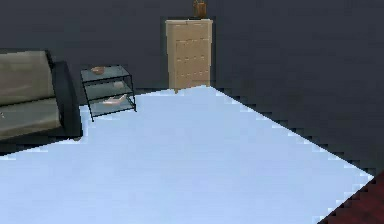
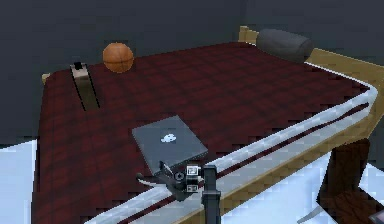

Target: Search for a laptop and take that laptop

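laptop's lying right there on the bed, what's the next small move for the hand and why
Probably extend the arm slightly farther out over the bed, to bring the hand onto the laptop. In the arm side view the grey laptop lies flat near the bed's near edge, with the hand just at its near side. Whether they touch cannot be told.

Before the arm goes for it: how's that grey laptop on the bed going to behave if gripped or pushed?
The laptop lies closed as a flat grey slab, so likely stiff, with nothing to roll or tip. Its thin edge probably gives the gripper little to take. On the plaid bedspread it would likely drag, not glide.
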Motion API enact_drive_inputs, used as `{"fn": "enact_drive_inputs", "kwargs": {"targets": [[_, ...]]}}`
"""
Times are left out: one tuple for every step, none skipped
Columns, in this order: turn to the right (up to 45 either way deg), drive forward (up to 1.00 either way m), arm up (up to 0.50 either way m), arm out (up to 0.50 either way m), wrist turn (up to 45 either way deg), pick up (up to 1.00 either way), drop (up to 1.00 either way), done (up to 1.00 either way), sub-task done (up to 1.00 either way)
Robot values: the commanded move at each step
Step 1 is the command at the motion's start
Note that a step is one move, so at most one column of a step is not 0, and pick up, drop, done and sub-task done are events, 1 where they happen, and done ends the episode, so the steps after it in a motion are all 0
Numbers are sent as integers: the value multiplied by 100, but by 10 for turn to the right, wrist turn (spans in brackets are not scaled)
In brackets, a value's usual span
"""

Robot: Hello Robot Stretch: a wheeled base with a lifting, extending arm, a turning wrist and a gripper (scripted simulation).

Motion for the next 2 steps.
{"fn": "enact_drive_inputs", "kwargs": {"targets": [[0, 0, 10, 0, 0, 0, 0, 0, 0], [0, 0, 0, 0, 0, 0, 0, 100, 0]]}}
